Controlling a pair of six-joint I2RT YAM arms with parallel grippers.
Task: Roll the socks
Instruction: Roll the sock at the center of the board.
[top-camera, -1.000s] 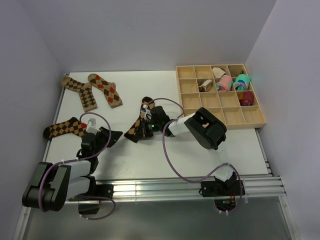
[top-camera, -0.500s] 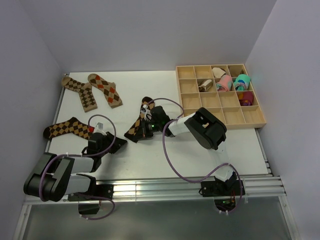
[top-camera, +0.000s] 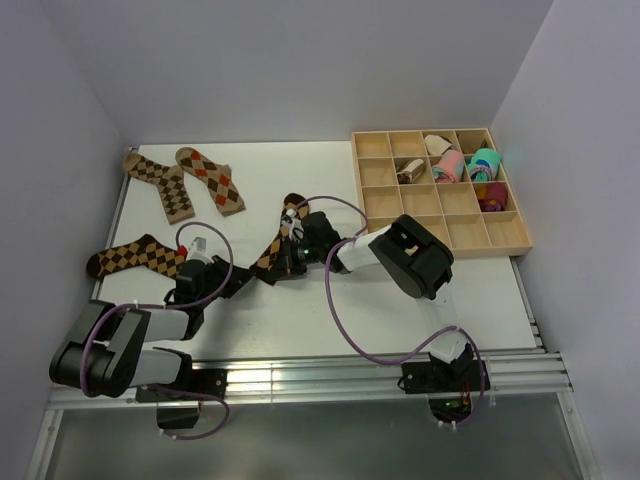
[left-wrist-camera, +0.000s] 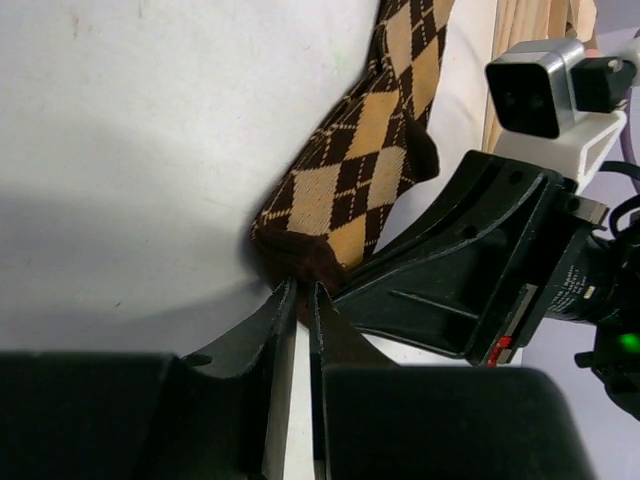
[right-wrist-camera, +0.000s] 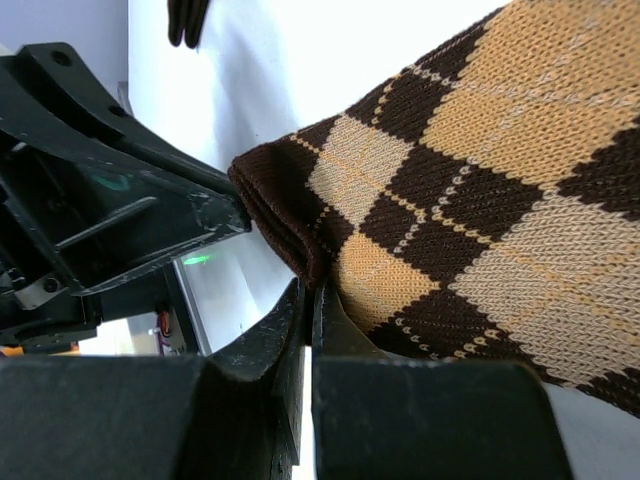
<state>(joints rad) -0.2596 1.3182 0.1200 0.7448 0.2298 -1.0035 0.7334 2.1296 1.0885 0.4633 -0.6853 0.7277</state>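
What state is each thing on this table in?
Central brown-and-tan argyle knit sock: unrolled, near end pinched.
Left fingers: shut but empty, at that sock.
Right fingers: shut on that sock.
Three other argyle socks: flat, unrolled.
Wooden compartment tray: partly filled with rolled bundles.

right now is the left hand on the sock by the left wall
No, the left hand is at the near end of the middle sock.

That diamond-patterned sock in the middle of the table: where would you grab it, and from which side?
I'd pinch the dark brown end of the middle argyle sock, coming in low from the near side. The sock lies flat, so only that thicker edge at its near tip gives fingers something to close on. The right gripper is shut on it there.
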